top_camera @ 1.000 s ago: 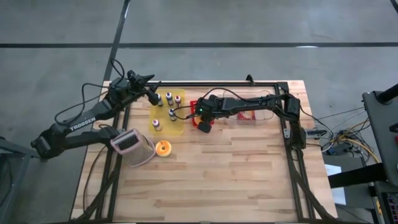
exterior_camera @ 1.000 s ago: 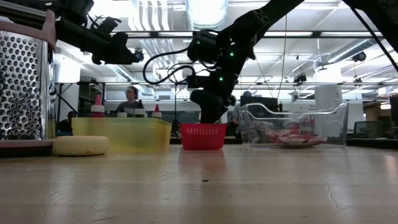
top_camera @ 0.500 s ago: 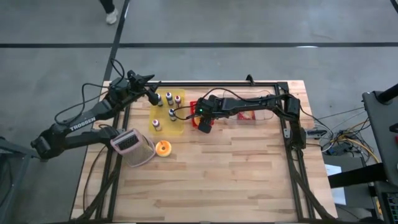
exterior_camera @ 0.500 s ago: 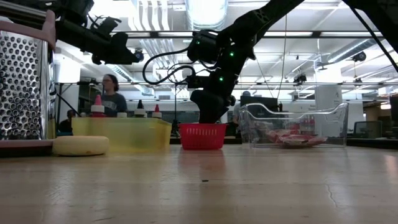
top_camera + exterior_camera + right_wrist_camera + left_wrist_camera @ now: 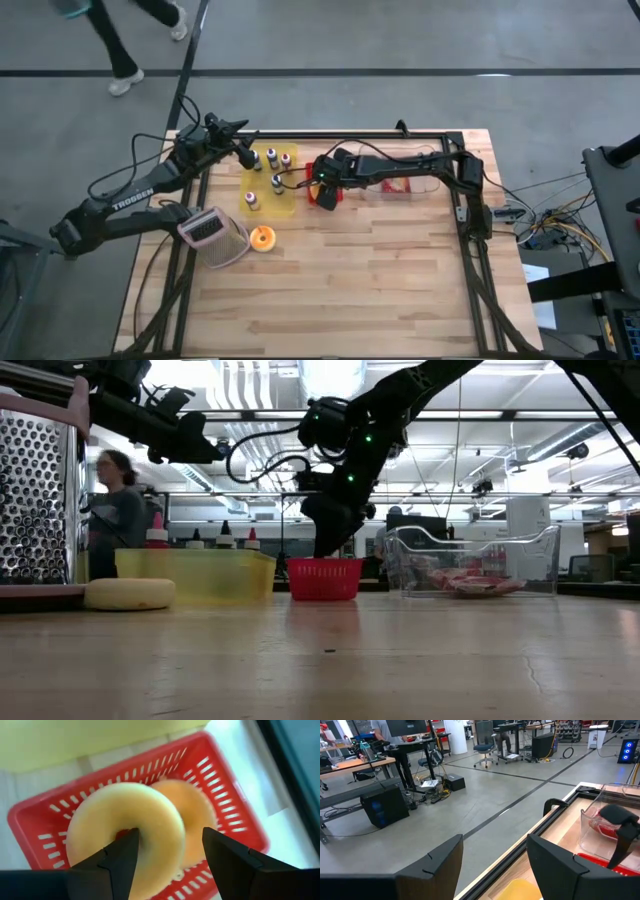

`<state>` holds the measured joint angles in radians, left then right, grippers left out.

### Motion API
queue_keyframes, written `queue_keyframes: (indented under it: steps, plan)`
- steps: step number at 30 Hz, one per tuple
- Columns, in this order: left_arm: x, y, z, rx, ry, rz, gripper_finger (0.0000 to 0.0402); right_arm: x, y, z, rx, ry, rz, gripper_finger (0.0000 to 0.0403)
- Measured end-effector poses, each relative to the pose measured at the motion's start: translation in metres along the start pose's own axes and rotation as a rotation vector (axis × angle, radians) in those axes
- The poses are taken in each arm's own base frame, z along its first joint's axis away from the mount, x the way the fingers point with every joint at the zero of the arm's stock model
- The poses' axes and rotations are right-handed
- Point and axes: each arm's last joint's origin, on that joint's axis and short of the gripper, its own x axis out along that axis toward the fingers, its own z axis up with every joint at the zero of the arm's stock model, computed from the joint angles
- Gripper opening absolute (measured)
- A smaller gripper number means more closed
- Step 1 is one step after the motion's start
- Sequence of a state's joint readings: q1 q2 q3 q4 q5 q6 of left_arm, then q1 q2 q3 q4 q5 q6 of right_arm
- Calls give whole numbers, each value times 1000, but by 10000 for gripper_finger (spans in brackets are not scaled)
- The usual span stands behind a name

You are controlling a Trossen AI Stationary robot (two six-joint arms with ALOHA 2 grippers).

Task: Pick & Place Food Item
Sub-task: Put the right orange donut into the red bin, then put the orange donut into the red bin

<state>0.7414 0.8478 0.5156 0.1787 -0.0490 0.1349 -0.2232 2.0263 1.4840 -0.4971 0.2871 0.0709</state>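
A red basket (image 5: 220, 795) stands on the table at the far middle and shows again in the high view as the red basket (image 5: 322, 196). In it a pale yellow doughnut (image 5: 100, 820) lies partly on an orange doughnut (image 5: 192, 815). My right gripper (image 5: 170, 855) hangs open just above them, slanting down. One finger is over the yellow doughnut's hole and the other is outside its rim. My left gripper (image 5: 495, 865) waits open in the air at the table's far left, near the yellow tray (image 5: 270, 182). My right gripper has the yellow doughnut's ring (image 5: 160, 840) between its open fingers, and a gap shows beside the outer finger (image 5: 225, 855). Whether the inner finger (image 5: 122, 855) touches the doughnut, I cannot tell. The doughnut rests in the basket, leaning on the orange one.
The yellow tray holds several small bottles. A clear bin (image 5: 405, 180) with red packets stands right of the basket. A metal grater (image 5: 212, 238) and another doughnut (image 5: 262, 238) lie at the left. A person (image 5: 115, 510) walks beyond the table.
My right gripper has shifted slightly toward the far edge over the red basket, so more of the basket's near side shows from above. A person behind the table has walked toward the left.
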Motion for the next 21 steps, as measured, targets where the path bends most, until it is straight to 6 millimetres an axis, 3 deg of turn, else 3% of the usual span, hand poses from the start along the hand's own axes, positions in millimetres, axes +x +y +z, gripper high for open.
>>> queue_keyframes:
  steps: [12, 21]
  plan:
    - [0, 0, 0, 0, 0, 0, 223, -45, 5, 21, -23, -39, -25, 215]
    - [0, 0, 0, 0, 0, 0, 223, -78, 33, 29, 32, -148, 25, 215]
